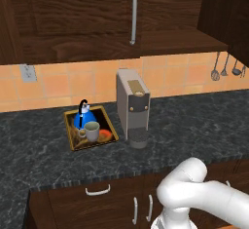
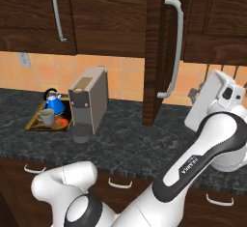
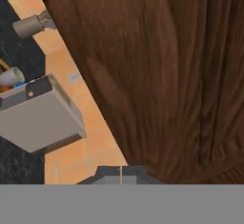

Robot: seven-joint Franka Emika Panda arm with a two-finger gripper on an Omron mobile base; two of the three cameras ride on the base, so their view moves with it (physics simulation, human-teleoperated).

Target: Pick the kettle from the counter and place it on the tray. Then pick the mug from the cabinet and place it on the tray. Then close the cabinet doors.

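The blue kettle and the beige mug stand together on the gold-rimmed tray on the dark counter, left of the coffee machine. The cabinet's left door is closed. Its right door is swung partly open, and its bar handle faces the room. My white wrist is just right of that door, on the side of its outer face. In the hand view the gripper is shut on nothing, its tips close against the door's wood grain.
A tall grey coffee machine stands mid-counter, right of the tray. Kitchen utensils hang on the orange tile wall at the right. Another closed wall cabinet is beyond the open door. Drawers with white handles run below the counter.
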